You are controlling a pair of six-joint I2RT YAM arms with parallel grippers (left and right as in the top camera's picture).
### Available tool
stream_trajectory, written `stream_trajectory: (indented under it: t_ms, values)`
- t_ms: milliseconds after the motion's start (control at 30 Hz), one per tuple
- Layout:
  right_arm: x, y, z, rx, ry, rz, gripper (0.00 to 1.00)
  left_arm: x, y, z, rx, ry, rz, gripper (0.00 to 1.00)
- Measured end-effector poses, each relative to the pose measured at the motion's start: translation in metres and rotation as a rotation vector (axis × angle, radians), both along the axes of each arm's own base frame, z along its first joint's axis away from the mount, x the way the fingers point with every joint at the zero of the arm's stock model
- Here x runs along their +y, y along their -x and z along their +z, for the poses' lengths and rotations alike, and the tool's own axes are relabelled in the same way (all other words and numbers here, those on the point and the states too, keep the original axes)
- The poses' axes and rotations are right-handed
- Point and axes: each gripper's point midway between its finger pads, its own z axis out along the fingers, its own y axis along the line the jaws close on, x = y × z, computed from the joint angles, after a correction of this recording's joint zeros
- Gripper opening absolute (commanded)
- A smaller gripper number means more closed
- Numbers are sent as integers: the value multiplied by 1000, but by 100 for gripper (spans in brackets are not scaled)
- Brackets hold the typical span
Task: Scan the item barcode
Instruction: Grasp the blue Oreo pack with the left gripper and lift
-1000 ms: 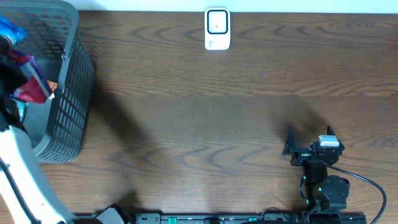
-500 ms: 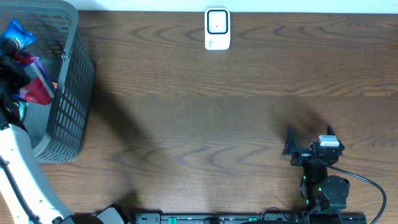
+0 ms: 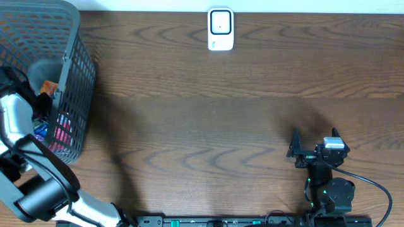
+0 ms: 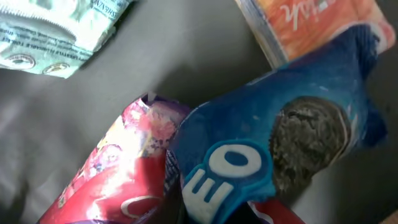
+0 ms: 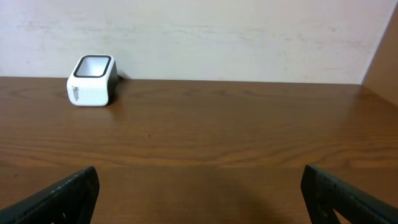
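A blue Oreo packet (image 4: 273,143) fills the left wrist view, with a shiny red and pink packet (image 4: 118,174) pressed against its left side. Both run down to the bottom edge, where my left gripper (image 4: 205,219) is shut on the Oreo packet; its fingers are hidden behind the wrappers. Overhead, the left arm (image 3: 16,116) reaches down into the grey mesh basket (image 3: 71,38), and the pink (image 3: 61,133) and blue (image 3: 40,130) wrappers show through the mesh. The white scanner (image 3: 220,29) (image 5: 92,81) stands at the far table edge. My right gripper (image 3: 314,140) (image 5: 199,199) rests open and holds nothing.
An orange packet (image 4: 311,25) and a pale green and white packet (image 4: 56,31) lie on the basket floor. Brown wooden tabletop (image 3: 208,126) stretches between the basket and the right arm. A pale wall (image 5: 199,31) rises behind the scanner.
The left arm, which held the red and blue packets up over the basket's left side, has swung down into the basket with them. The right arm has not moved.
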Motion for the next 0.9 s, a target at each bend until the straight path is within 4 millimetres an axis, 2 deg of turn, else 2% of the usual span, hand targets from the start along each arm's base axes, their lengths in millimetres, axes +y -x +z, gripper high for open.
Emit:
stream_trajectory:
  t_ms: [367,500,800,900]
  values:
    - [0,0,0,0,0,0,99,4,-6,10,-39,-29,7,23]
    - [0,0,0,0,0,0,99,5,-6,13,-47,-35,7,8]
    - [0,0,0,0,0,0,99,8,-11,16,-69,-47,15,7]
    - [0,0,0,0,0,0,99,11,-14,26,-98,-68,17,7]
